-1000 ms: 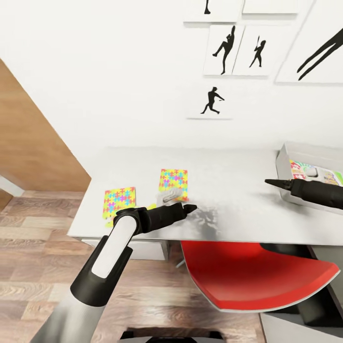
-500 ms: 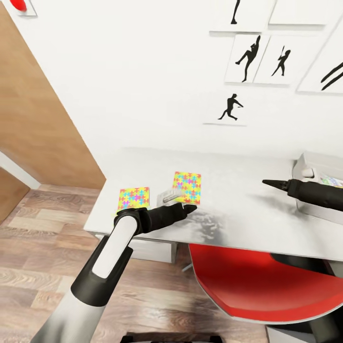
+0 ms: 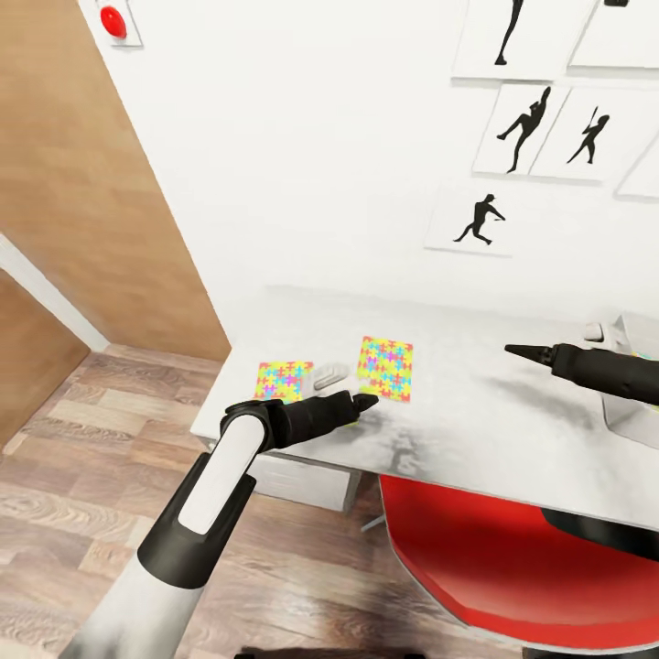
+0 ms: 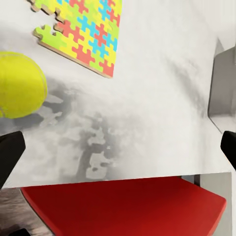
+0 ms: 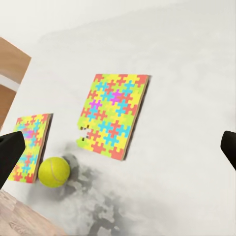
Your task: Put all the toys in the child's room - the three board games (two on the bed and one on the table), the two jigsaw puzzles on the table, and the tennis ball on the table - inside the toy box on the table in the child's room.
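Puzzles: in the head view two lie flat on the worktop (image 3: 513,430), near its left end, one (image 3: 283,381) nearer the edge and the other (image 3: 386,367) just beside it toward the middle. Toy box (image 3: 636,384) is cut off at the right edge of frame. Vs 1 s ago the whole pic has slid right: wall pics and box drifted toward the right edge, more wardrobe and floor show at left, a red button now up top. So the camera/base swung left; the things themselves didn't move. My read: robot is lining up on the puzzles + ball, box getting left behind, so whatever's picked up needs a carry back right.

L hand (image 3: 364,401) reaches low over the worktop, forearm near level, tip at the near edge of the right-hand puzzle. R hand (image 3: 517,350) points left, above bare worktop, well apart from the puzzles. Can't tell fingers' spread from here.

L wrist view: ball (image 4: 19,84) sits on the worktop just beside a puzzle (image 4: 83,32), chair (image 4: 123,206) below the edge. Fingertips (image 4: 10,155) at both sides of frame, so spread wide, holding nothing.

R wrist view: ball (image 5: 54,171) between the two puzzles, near both. R fingertips (image 5: 11,152) likewise far apart, empty.
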Available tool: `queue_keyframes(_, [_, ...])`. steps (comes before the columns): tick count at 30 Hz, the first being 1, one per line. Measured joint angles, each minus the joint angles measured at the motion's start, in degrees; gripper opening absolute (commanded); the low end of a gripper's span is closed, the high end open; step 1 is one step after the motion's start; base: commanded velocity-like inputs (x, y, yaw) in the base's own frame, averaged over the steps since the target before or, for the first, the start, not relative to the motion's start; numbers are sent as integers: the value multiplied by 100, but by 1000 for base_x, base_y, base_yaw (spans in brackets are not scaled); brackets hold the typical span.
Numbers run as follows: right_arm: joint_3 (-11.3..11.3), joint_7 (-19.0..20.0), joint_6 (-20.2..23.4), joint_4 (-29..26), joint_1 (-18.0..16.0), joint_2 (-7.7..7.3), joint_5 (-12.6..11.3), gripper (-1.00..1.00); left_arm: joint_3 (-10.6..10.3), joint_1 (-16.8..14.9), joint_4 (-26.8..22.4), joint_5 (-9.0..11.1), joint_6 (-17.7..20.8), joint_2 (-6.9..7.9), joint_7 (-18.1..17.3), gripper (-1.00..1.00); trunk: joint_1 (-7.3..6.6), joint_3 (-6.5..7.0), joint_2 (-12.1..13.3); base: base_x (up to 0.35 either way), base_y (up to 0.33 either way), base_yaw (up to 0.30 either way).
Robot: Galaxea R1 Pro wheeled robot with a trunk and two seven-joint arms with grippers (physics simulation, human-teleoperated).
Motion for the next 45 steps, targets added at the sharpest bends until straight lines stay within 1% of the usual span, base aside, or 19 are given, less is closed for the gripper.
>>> queue_keyframes(21, [-38,-41,0,0,-14,4,11,100,1,0,62,-10,0,1,0,100,0,175,0,0,0,168])
queue_keyframes(45, [-64,-43,0,0,-45,-5,12,100,1,0,105,-12,-2,8,0,100,0,382,0,0,0,101])
